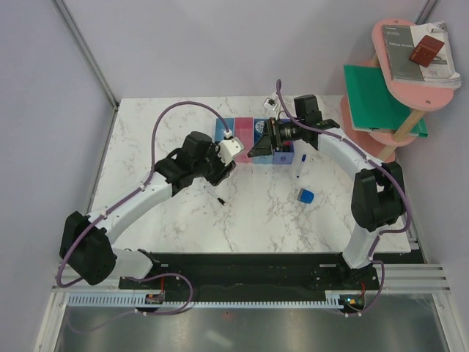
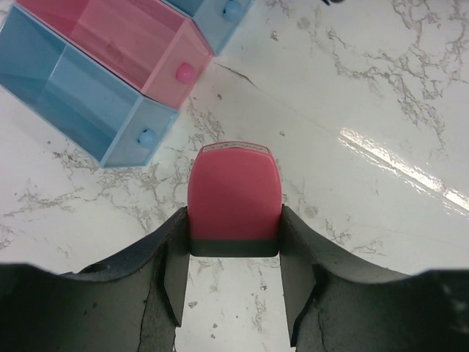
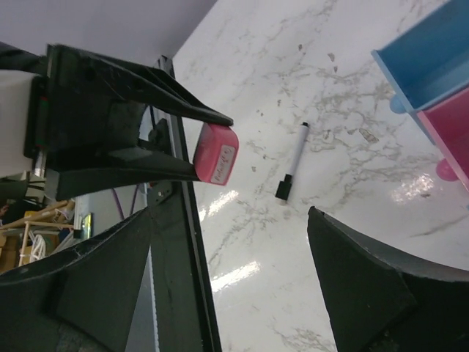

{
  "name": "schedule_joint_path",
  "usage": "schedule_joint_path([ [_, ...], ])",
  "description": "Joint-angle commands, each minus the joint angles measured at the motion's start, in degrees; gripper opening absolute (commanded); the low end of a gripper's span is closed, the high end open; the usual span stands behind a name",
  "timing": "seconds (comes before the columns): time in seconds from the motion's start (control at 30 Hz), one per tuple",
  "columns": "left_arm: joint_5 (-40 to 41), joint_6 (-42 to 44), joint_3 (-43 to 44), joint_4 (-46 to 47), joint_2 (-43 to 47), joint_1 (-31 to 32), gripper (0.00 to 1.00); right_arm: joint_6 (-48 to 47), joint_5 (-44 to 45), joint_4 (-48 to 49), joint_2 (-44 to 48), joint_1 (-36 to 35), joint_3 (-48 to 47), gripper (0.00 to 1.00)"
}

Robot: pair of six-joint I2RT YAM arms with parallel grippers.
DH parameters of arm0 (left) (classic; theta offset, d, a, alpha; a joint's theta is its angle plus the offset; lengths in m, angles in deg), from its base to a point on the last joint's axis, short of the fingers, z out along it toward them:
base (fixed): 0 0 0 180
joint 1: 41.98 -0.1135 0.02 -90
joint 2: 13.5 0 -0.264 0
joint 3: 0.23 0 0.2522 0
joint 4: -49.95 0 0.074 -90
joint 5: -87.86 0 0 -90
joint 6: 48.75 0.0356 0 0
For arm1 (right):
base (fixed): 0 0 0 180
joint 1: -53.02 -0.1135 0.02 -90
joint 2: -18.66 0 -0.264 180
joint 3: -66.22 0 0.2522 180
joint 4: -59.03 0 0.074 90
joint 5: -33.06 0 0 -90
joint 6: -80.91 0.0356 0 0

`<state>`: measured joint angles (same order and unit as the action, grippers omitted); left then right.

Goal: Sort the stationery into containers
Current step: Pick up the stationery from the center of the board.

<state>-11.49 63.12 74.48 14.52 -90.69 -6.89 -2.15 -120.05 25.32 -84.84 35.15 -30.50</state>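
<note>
My left gripper (image 1: 233, 144) is shut on the pink-grey eraser (image 2: 234, 192) and holds it just in front of the row of bins (image 1: 244, 126). In the left wrist view, the light blue bin (image 2: 77, 92) and the pink bin (image 2: 132, 33) lie ahead at the upper left. My right gripper (image 1: 258, 150) hangs open and empty beside the bins. The right wrist view shows the held eraser (image 3: 217, 153) and a thin white pen with a black cap (image 3: 293, 167). A blue-capped white marker (image 1: 301, 166) and a blue block (image 1: 305, 196) lie on the table to the right.
The purple-blue bin (image 1: 283, 157) sits at the row's right end, under the right wrist. A pink round shelf (image 1: 410, 70) with books and a green folder (image 1: 377, 103) stands at the far right. The thin pen (image 1: 215, 194) lies under the left arm.
</note>
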Motion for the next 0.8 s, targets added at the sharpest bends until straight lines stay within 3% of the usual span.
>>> schedule_joint_path([
  [0.0, 1.87, -1.39, 0.93, -0.74, -0.07, 1.73, 0.42, 7.65, -7.21, 8.61, 0.14, -0.41, -2.03, 0.93],
  [0.77, 2.49, -3.06, 7.43, 0.05, -3.58, 3.93, 0.4, 7.83, -3.6, 10.54, -4.95, -6.04, 1.4, 0.88],
])
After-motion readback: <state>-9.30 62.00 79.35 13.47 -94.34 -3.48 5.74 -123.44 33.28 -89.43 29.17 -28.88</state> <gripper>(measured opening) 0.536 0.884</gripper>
